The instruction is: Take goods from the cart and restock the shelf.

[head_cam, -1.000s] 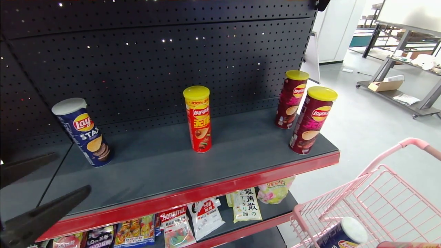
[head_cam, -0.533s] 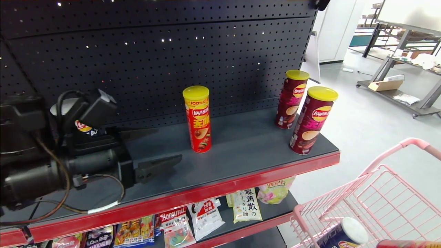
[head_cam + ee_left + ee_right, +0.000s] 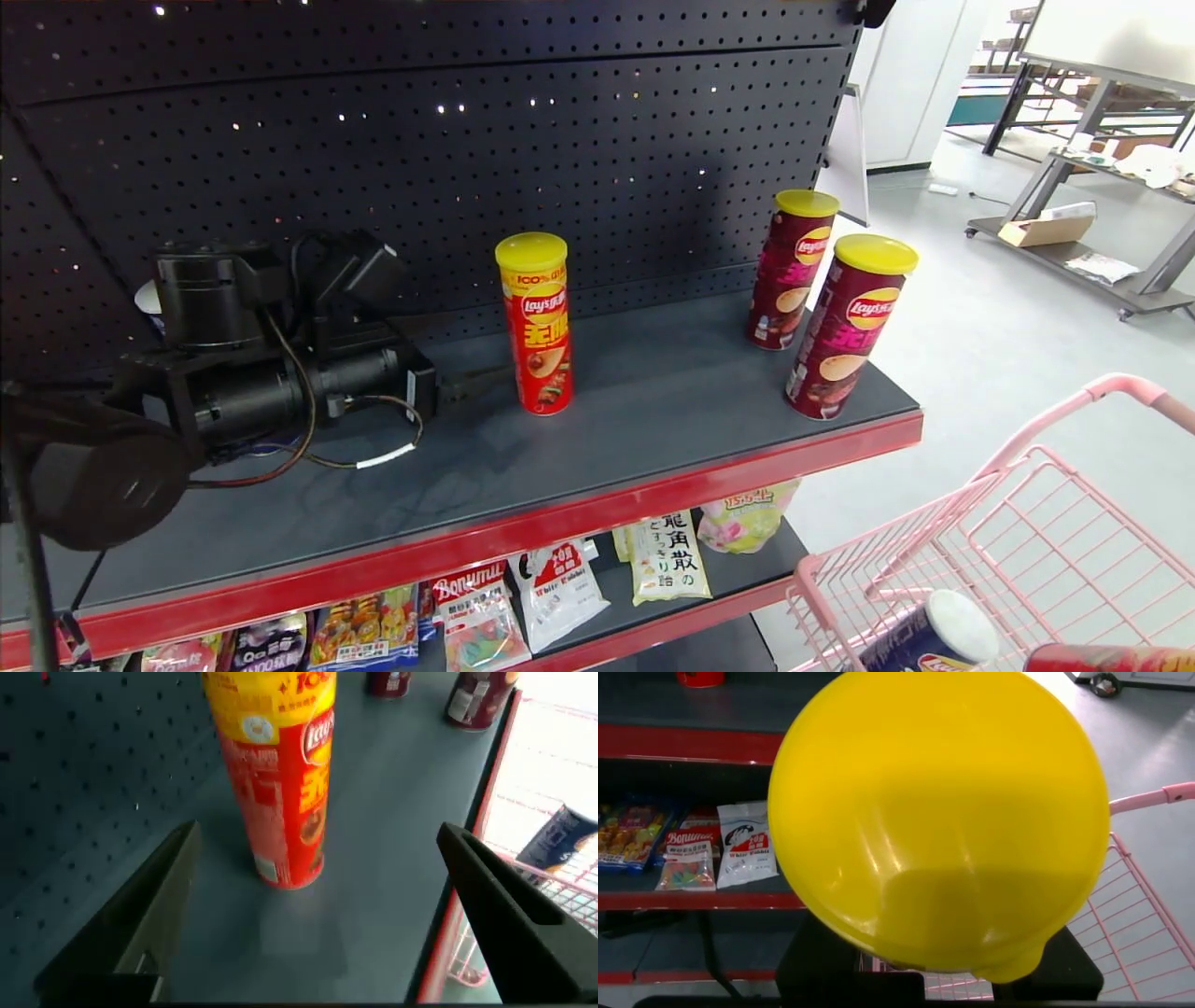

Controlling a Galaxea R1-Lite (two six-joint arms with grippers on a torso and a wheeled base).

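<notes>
Centres on the red can [image 3: 536, 322], upright near the middle of the shelf [image 3: 653, 439], lid up, long axis vertical, close to the pegboard [image 3: 467, 140] on the far side. Just left of it, low against its body: the left gripper [image 3: 320, 831], held level above the shelf top and aimed rightward at the can. Fingers [image 3: 140, 915] spread wide, clamped on nothing. Can straight ahead on the centre line, at or just past the tips; touching or not, hard to tell. Clearly the nearer arm. Judged to be lining up a side grasp or a nudge of this can. Calls for a straight advance to the right until both fingers flank the body, then a squeeze across the vertical axis. Likely to topple so tall and narrow a can if one finger lands first. Farther right on the shelf, a maroon can [image 3: 789, 271] at the far corner and another [image 3: 845, 327] near the front edge. Off the right end, on the near side: the cart [image 3: 1055, 523], with a blue can [image 3: 934, 639] lying inside, not yet shelved. At the right gripper [image 3: 934, 980], a yellow lid [image 3: 938, 812] hard up against the wrist camera, presumably a can carried there; gripper closed on it. Below, snack bags [image 3: 560, 588] on the lower tier.
</notes>
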